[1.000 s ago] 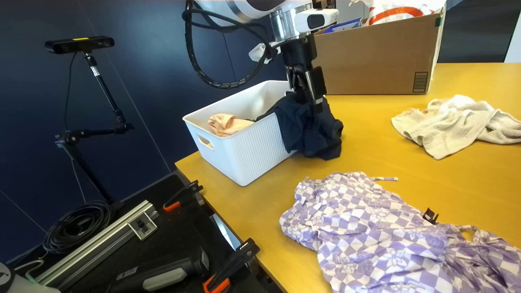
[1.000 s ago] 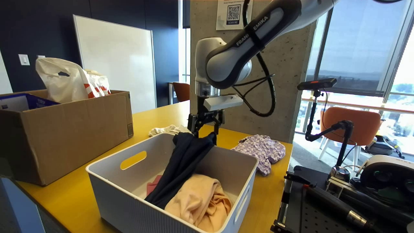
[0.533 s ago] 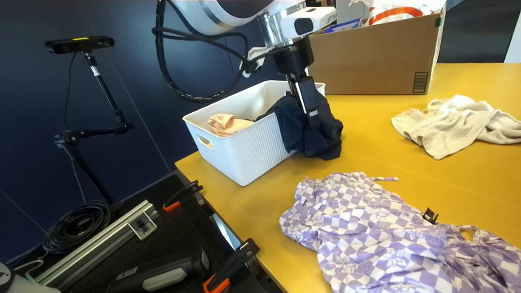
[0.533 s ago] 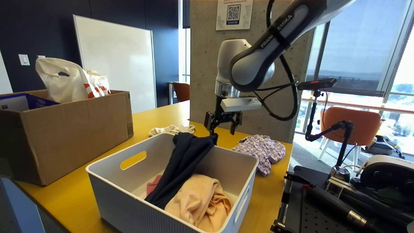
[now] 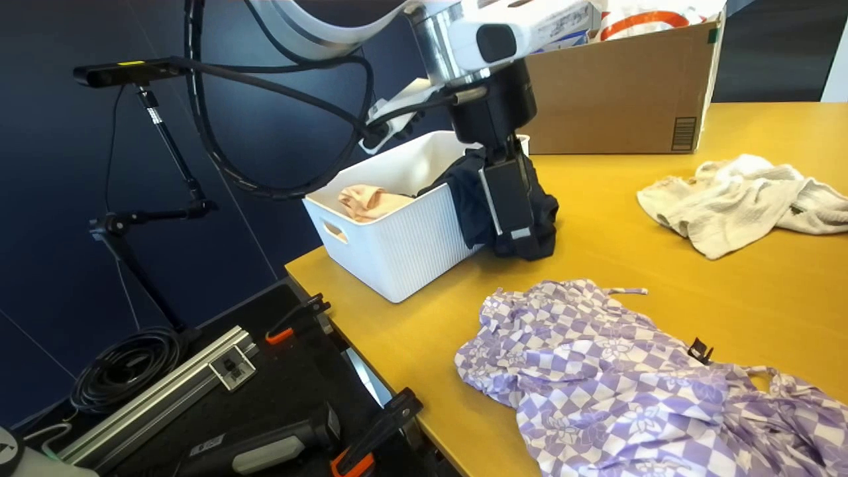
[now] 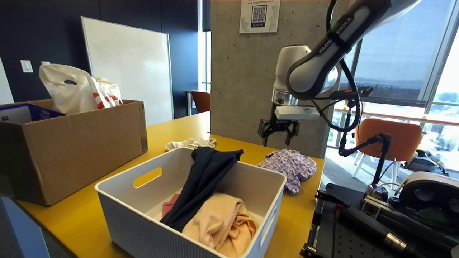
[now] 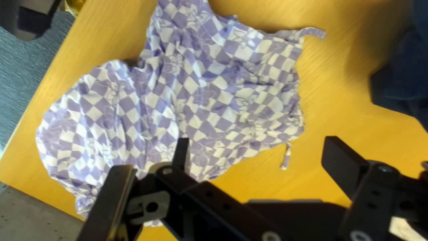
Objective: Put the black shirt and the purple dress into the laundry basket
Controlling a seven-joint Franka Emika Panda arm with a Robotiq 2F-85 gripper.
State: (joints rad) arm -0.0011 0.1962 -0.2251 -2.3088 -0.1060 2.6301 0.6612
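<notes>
The black shirt, a dark navy-black cloth (image 6: 211, 172), is draped over the rim of the white laundry basket (image 6: 140, 224). Part lies inside, and part hangs outside down to the table, as an exterior view (image 5: 469, 212) shows. It also shows at the right edge of the wrist view (image 7: 401, 73). The purple dress (image 5: 616, 377), purple-and-white checked, lies spread on the table; it fills much of the wrist view (image 7: 200, 93). My gripper (image 6: 276, 141) is open and empty, in the air above the table near the dress. In the wrist view the fingers (image 7: 256, 147) stand wide apart.
Peach cloth (image 6: 218, 222) and a pink cloth (image 6: 170, 206) lie in the basket. A cardboard box (image 5: 609, 93) stands behind it. An off-white cloth (image 5: 742, 199) lies on the table (image 5: 596, 252). Clamps (image 5: 377, 430) grip the table edge beside a black cart with a camera stand (image 5: 159, 126).
The open gripper has moved away from the basket and black shirt, over toward the purple dress. The shirt stays draped over the rim. The dress has not moved.
</notes>
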